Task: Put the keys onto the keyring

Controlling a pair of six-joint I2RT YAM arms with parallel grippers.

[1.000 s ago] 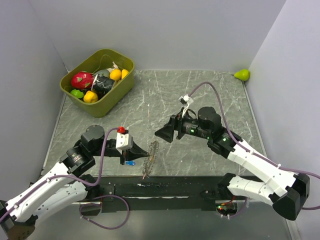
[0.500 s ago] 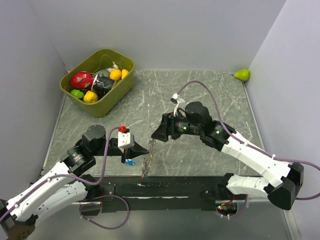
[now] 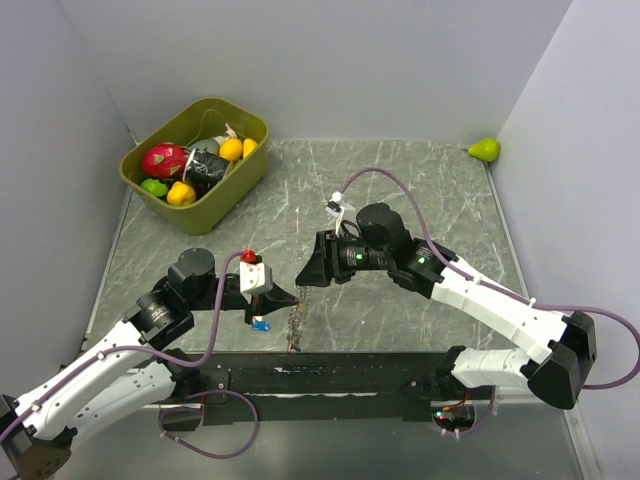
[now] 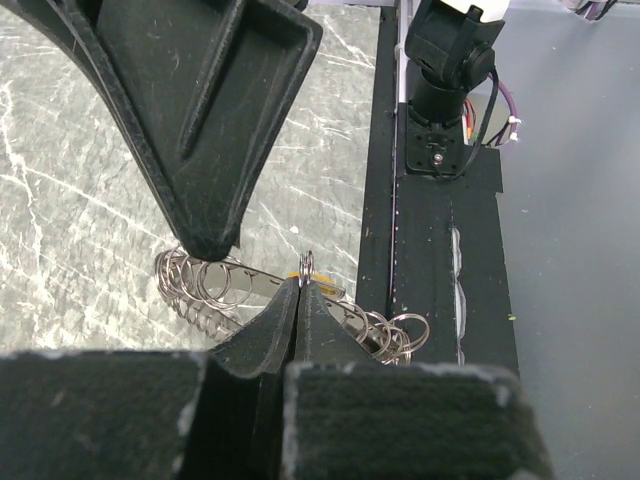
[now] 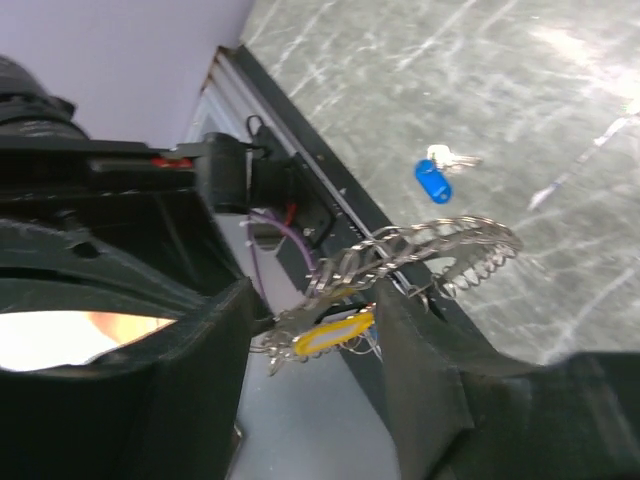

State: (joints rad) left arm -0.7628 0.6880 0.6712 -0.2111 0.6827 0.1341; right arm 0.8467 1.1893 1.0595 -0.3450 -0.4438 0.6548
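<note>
Black left pincer (image 4: 302, 288) is clamped tight on a coil of the keyring (image 4: 210, 290). Right pincer (image 5: 312, 310) stands half-wide, one finger on either side of the keyring, gripping nothing. Yellow tag (image 5: 325, 337) hangs at the keyring between those fingers. Blue key (image 5: 431, 181) lies on the desk (image 3: 400, 190) just beside the keyring.
</note>
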